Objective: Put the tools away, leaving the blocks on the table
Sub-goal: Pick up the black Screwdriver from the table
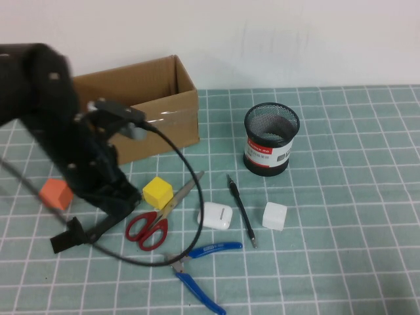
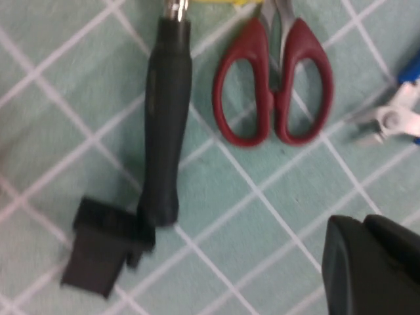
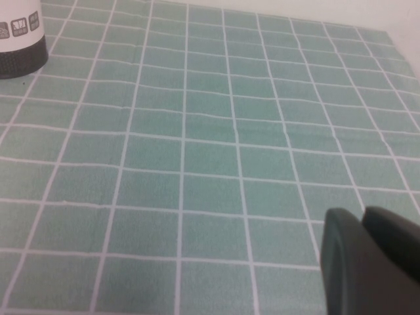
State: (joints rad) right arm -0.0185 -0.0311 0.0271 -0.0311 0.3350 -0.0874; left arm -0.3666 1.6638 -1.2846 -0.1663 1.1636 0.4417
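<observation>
The black-handled screwdriver [image 1: 108,224] [image 2: 167,125] lies on the teal grid table [image 1: 341,262], its shaft running under my left arm toward the yellow block [image 1: 157,192]. Red-handled scissors [image 1: 147,228] [image 2: 272,85] lie beside it. Blue-handled pliers [image 1: 203,262] lie near the front, and the thin black pen-like tool [image 1: 241,210] lies at centre. The orange block [image 1: 56,193] sits left and the white block [image 1: 274,215] right of the pen. My left gripper [image 2: 361,224] hovers shut and empty over the cloth near the scissors. My right gripper [image 3: 359,213], out of the high view, is shut and empty over bare cloth.
A black mesh cup [image 1: 270,139] [image 3: 20,39] stands behind the pen. An open cardboard box [image 1: 151,108] sits at the back left. A white earbud case [image 1: 215,215] lies between scissors and pen. A small black bracket [image 1: 65,241] [image 2: 98,252] lies at the screwdriver's handle end.
</observation>
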